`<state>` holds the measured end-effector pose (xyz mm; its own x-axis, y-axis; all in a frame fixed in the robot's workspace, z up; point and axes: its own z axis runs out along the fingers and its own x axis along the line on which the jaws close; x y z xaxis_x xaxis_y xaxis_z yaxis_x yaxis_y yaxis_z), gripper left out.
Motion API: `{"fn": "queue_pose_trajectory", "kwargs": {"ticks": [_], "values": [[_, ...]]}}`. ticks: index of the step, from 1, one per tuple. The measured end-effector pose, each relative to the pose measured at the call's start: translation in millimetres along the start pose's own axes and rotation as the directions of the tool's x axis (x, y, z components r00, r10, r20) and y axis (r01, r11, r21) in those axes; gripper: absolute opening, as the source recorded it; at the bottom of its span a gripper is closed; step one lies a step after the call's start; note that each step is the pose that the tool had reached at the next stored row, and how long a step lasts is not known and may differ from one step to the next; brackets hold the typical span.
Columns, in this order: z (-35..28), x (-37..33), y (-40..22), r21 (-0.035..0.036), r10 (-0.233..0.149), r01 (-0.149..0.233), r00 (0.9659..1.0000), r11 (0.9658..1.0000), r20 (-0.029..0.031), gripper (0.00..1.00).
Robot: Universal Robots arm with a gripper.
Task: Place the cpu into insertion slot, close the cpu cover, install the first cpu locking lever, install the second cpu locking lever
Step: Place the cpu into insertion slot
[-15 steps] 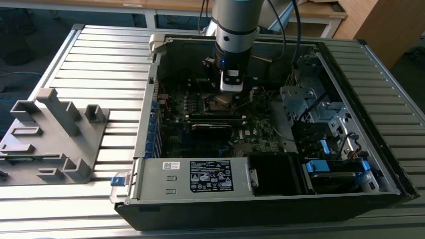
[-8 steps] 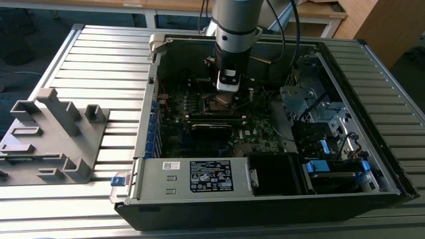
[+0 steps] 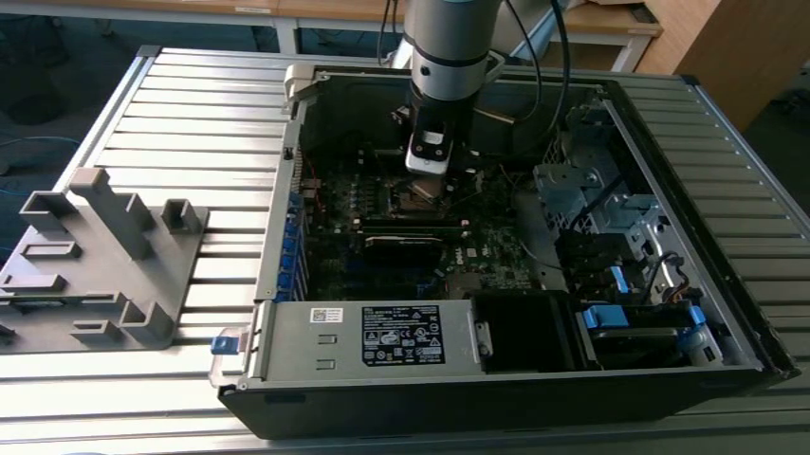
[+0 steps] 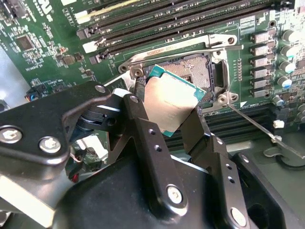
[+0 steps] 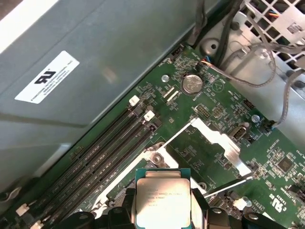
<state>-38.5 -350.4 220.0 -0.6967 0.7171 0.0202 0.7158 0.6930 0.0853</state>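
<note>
My gripper (image 4: 167, 113) is shut on the cpu (image 4: 172, 98), a flat square chip with a dull metal top, clamped at two opposite edges by black fingers (image 4: 139, 119). The chip hangs tilted just over the insertion slot (image 4: 193, 70), a dark square socket in a silvery metal frame on the green motherboard (image 4: 43, 43). In the first wrist view the cpu (image 5: 162, 200) sits between the fingers, and beyond it the cpu cover (image 5: 220, 141) stands swung open, with board showing through its window. A thin locking lever (image 4: 255, 124) sticks out beside the socket. The exterior view has my gripper (image 3: 428, 178) low inside the open computer case (image 3: 708, 313).
Long memory slots (image 4: 157, 19) run beside the socket. Loose cables (image 5: 259, 71) and a drive cage lie toward one case wall; a grey wall with a label (image 5: 47, 76) rises on the other side. A grey fixture (image 3: 101, 256) stands at the exterior view's left.
</note>
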Motion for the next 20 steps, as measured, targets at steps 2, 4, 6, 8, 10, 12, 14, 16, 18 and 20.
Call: {"fn": "queue_pose_trajectory", "kwargs": {"ticks": [2, 4, 6, 8, 10, 12, 14, 16, 18, 20], "values": [[0.0, 0.0, 0.0, -0.0001, 0.000, 0.000, 1.0000, 1.0000, 0.0001, 0.54], [0.0, 0.0, 0.0, -0.0001, 0.000, 0.000, 1.0000, 1.0000, 0.0001, 0.54], [0.0, 0.0, 0.0, 0.0000, 0.000, 0.000, 1.0000, 1.0000, 0.0001, 0.54], [0.0, 0.0, 0.0, -0.0002, 0.003, -0.003, 1.0000, 1.0000, 0.0003, 0.54], [0.2, 0.0, 0.0, -0.0005, 0.024, -0.024, 0.9997, 0.9997, 0.0022, 0.54], [0.4, 0.0, 0.0, -0.0013, 0.056, -0.056, 0.9984, 0.9984, 0.0049, 0.54], [0.6, 0.0, 0.0, -0.0023, 0.091, -0.091, 0.9959, 0.9959, 0.0078, 0.54], [0.7, 0.0, -0.1, -0.0032, 0.122, -0.122, 0.9925, 0.9925, 0.0104, 0.54], [0.7, 0.0, -0.1, -0.0035, 0.132, -0.131, 0.9913, 0.9913, 0.0111, 0.54], [0.7, 0.0, -0.1, -0.0035, 0.134, -0.133, 0.9910, 0.9910, 0.0113, 0.54]]}}
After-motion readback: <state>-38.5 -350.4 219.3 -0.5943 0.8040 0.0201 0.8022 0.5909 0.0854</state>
